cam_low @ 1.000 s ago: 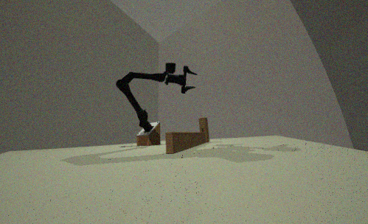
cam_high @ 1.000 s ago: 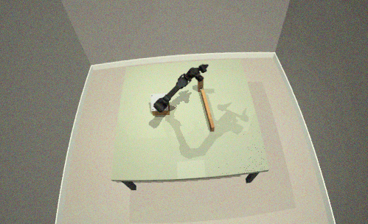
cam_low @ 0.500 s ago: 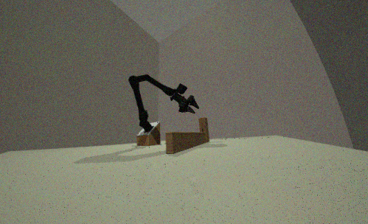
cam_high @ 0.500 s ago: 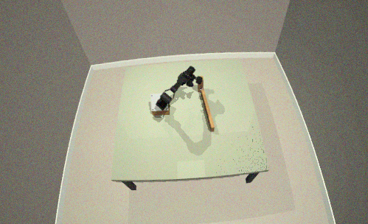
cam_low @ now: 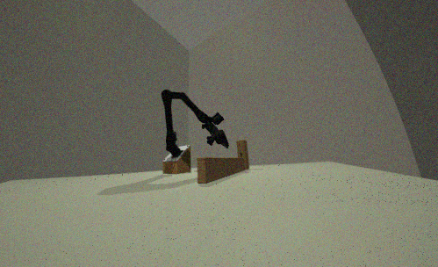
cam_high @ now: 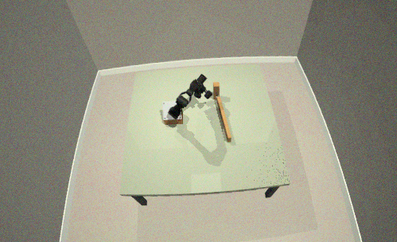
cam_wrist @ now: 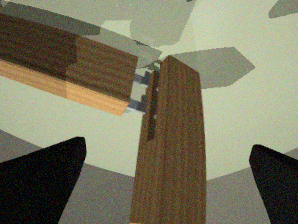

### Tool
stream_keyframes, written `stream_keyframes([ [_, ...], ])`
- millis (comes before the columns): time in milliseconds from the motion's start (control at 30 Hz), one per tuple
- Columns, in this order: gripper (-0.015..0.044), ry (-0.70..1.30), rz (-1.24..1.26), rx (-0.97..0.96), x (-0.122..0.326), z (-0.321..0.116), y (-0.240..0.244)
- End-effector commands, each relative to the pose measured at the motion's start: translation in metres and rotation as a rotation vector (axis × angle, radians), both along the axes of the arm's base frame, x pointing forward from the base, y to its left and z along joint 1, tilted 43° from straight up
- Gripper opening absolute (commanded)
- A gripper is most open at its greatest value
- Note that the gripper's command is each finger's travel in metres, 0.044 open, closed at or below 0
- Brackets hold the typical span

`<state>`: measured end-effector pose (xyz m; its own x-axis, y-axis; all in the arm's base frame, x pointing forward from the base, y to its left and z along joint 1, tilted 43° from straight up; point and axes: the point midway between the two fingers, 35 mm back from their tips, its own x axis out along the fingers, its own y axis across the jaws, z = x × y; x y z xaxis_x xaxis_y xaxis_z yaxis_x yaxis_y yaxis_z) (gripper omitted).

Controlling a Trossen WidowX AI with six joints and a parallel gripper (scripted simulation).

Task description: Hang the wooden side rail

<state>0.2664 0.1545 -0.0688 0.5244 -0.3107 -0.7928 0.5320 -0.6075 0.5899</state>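
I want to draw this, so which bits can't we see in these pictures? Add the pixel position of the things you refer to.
- Pins in the post's slot (cam_wrist: 152, 117): the wrist view hides them in shadow, so I can't tell if the steel hooks (cam_wrist: 141, 105) sit on them.
- Rail's (cam_high: 224, 119) (cam_low: 220, 169) (cam_wrist: 100, 65) far end: cut off by the wrist view's left edge.
- Gripper's (cam_high: 209, 88) (cam_low: 220, 144) (cam_wrist: 167, 150) fingers: too small and dark in the top view.

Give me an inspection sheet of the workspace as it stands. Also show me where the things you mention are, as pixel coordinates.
Surface: pale green table (cam_high: 162, 167) (cam_low: 157, 228), dark speckles near one corner.
Job's things: long wooden side rail (cam_high: 223, 119) (cam_low: 220, 169) (cam_wrist: 100, 62) lies on the table; its steel hooks (cam_wrist: 137, 105) reach toward the slot of the upright wooden headboard post (cam_high: 216, 89) (cam_low: 243, 154) (cam_wrist: 182, 135). Seating on pins: cannot tell.
Clutter: nothing seen.
Gripper: black two-fingered hand (cam_high: 204, 95) (cam_low: 219, 144) (cam_wrist: 172, 151), open, above the table, holding nothing.
Cables: nothing seen.
Surroundings: plain grey walls (cam_high: 190, 32) (cam_low: 267, 79).
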Motion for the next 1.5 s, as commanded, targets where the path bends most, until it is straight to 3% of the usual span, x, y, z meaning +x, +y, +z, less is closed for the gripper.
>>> stream_keyframes([
  [0, 0.0440, -0.004, -0.011, -0.003, -0.001, -0.001, -0.002],
  [500, 0.0440, 0.015, 0.026, -0.023, -0.001, -0.001, -0.003],
  [1000, 0.0440, 0.355, 0.883, -0.416, 0.014, 0.005, -0.017],
  [1467, 0.0440, 0.496, 1.732, -0.817, 0.028, 0.015, -0.030],
])
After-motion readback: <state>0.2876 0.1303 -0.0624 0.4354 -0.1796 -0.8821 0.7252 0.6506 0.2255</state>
